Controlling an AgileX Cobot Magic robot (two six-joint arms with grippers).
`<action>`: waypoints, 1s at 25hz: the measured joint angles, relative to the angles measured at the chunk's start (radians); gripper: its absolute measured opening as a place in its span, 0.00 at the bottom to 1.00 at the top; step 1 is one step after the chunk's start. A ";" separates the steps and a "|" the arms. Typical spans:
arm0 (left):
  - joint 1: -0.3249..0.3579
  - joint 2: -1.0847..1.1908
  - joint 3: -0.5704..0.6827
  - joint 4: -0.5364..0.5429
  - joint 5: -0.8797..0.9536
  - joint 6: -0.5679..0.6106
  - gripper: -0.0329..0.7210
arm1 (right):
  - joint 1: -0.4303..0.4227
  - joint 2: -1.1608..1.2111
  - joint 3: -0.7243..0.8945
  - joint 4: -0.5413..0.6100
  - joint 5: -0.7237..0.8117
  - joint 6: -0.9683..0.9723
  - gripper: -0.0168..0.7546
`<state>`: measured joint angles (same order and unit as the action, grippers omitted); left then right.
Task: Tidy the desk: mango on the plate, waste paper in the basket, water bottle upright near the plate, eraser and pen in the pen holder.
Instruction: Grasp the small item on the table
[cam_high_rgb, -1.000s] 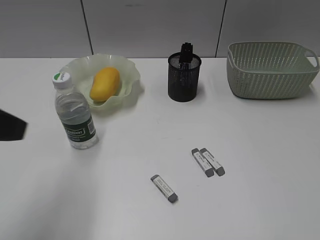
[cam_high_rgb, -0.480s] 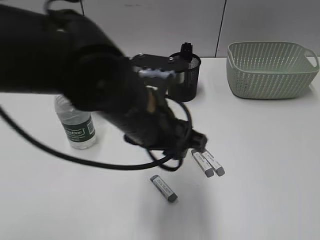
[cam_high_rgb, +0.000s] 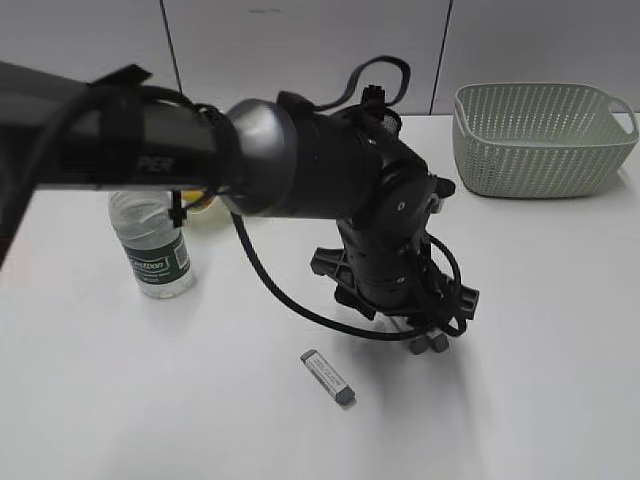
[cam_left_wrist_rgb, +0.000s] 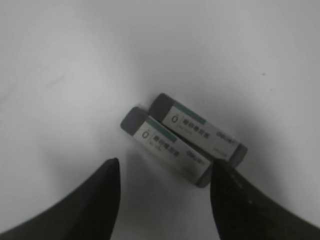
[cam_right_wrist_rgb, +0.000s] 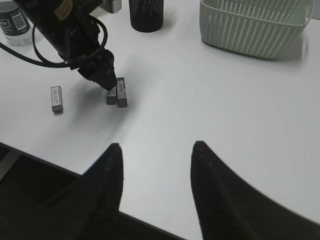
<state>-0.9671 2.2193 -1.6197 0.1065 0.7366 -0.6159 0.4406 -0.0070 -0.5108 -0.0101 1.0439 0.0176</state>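
My left gripper (cam_high_rgb: 426, 336) has reached across the desk (cam_high_rgb: 540, 300) and hangs open just over a pair of grey-and-white erasers (cam_left_wrist_rgb: 167, 145) lying side by side. Its right finger (cam_left_wrist_rgb: 235, 200) is close to their near ends; nothing is gripped. Another eraser (cam_high_rgb: 328, 377) lies alone to the left. The water bottle (cam_high_rgb: 150, 250) stands upright at the left. The black mesh pen holder (cam_right_wrist_rgb: 146, 12) and the green basket (cam_high_rgb: 545, 140) stand at the back. The arm covers the mango and the plate. No waste paper is in view. My right gripper (cam_right_wrist_rgb: 157, 147) is open and empty.
The left arm (cam_high_rgb: 300, 170) with its cables spans the middle of the desk from the left. The right gripper hovers at the front edge of the desk (cam_right_wrist_rgb: 150, 220), with dark floor below.
The left arm swung in from the left edge, across the plate and pen holder, and came down at the pair of erasers with its jaws spreading. The right gripper stayed put.
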 joint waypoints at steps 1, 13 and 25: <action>0.000 0.009 -0.002 -0.009 0.000 -0.001 0.61 | 0.000 0.000 0.000 0.000 0.000 0.000 0.49; 0.002 0.052 -0.017 -0.066 -0.153 -0.002 0.61 | 0.000 0.000 0.000 0.000 0.000 0.000 0.49; 0.011 0.054 -0.018 0.002 -0.253 -0.002 0.57 | 0.000 0.000 0.000 0.000 0.000 0.000 0.49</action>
<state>-0.9562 2.2732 -1.6372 0.1087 0.4836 -0.6177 0.4406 -0.0070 -0.5108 -0.0101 1.0439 0.0176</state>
